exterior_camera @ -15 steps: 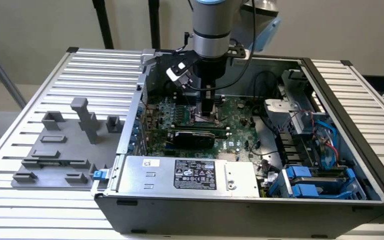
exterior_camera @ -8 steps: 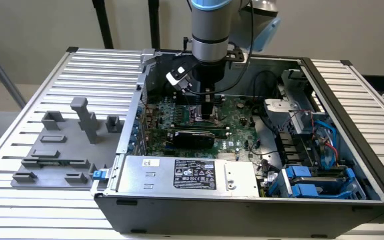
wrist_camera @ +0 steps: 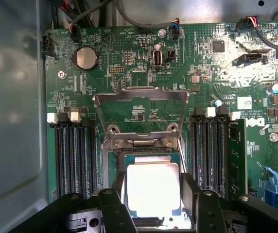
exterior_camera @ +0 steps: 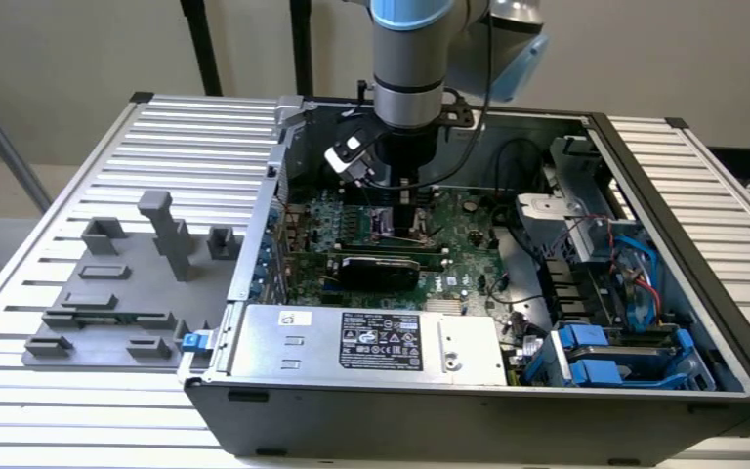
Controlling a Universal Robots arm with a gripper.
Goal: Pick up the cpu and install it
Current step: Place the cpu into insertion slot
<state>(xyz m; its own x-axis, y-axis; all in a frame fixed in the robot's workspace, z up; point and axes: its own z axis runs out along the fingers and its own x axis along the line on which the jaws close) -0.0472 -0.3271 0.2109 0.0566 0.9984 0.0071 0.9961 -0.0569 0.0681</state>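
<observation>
The cpu [wrist_camera: 153, 188], a flat square chip with a bright silvery top and a thin green rim, lies level within the black socket [wrist_camera: 116, 162] on the green motherboard [wrist_camera: 217, 73]. My gripper [wrist_camera: 153, 180] is shut on the cpu, one black finger pressed to each of two opposite sides. Whether the chip is fully seated I cannot tell. The socket's metal load frame [wrist_camera: 139, 94] stands flipped up just beyond the chip. In the exterior view my gripper [exterior_camera: 398, 200] reaches straight down into the open computer case, low over the board.
Memory slots [wrist_camera: 73, 155] flank the socket closely on both sides. A power supply [exterior_camera: 375, 342], drive bays [exterior_camera: 609, 357] and cables crowd the case. Grey fixture blocks [exterior_camera: 128, 283] stand on the slatted table at the exterior view's left.
</observation>
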